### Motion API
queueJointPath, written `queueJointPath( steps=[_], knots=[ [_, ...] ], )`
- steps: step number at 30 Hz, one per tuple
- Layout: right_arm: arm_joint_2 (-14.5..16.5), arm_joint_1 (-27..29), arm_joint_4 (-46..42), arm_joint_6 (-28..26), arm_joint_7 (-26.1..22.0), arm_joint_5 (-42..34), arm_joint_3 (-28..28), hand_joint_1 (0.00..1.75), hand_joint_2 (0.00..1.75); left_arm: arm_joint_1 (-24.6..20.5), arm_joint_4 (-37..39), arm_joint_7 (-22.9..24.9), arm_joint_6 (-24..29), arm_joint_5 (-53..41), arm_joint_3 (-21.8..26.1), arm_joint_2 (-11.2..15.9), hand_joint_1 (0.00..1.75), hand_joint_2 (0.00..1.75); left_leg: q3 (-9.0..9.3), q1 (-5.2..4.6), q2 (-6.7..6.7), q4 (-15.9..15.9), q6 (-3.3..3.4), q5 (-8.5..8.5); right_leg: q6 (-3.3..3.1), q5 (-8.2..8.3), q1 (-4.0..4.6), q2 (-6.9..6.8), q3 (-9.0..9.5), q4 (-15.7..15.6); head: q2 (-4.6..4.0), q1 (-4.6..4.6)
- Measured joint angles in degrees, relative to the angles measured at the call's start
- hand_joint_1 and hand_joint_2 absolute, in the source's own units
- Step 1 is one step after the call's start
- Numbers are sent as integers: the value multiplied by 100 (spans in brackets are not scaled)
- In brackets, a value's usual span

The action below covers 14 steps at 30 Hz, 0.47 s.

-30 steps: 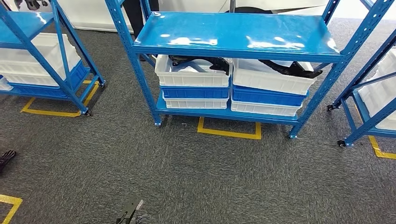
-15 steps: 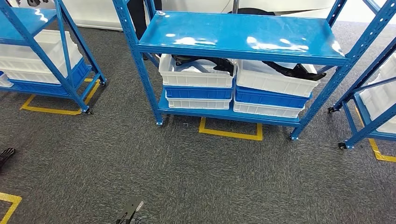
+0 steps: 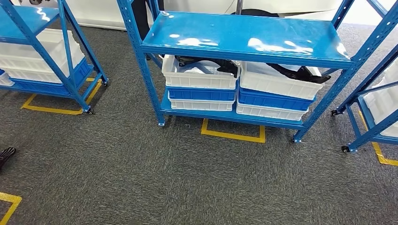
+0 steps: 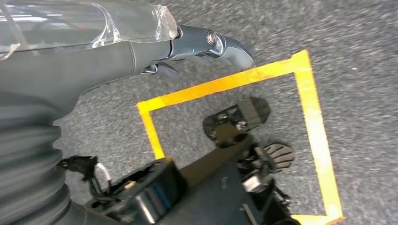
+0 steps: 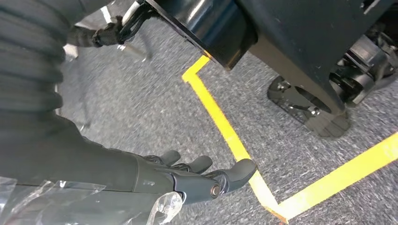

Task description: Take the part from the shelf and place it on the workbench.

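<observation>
A blue metal shelf (image 3: 244, 35) stands ahead of me in the head view. On its lower level, white bins sit on blue ones. A black part (image 3: 206, 63) lies in the left white bin (image 3: 199, 79), and another black part (image 3: 295, 71) sticks out of the right white bin (image 3: 277, 86). My left hand (image 4: 206, 44) hangs over the grey carpet with its fingers stretched out and nothing in it. My right hand (image 5: 202, 176) also hangs low over the carpet, fingers apart and holding nothing. Both hands are far from the shelf.
A second blue shelf (image 3: 42, 51) with white bins stands at the left, and a third (image 3: 375, 93) at the right. Yellow tape squares (image 3: 232, 133) mark the carpet. A person's dark legs (image 3: 141, 14) show behind the middle shelf. A dark shoe (image 3: 5, 155) lies at the left edge.
The camera has moved: the whole picture has shifted slightly and the shelf sits a little lower and further right. A dark piece at the picture's bottom edge has gone from view.
</observation>
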Motion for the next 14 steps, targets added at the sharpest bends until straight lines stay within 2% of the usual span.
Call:
queueJointPath(
  steps=[14],
  knots=[
    [71,648,-185,-249,-671,292,-1587,0,175,854,-109,-7,-57,-1210,1576,-56,0,175,6,53,1,-5,-27,-14,-30,-18,46,0,6,-1,0,0]
  ],
)
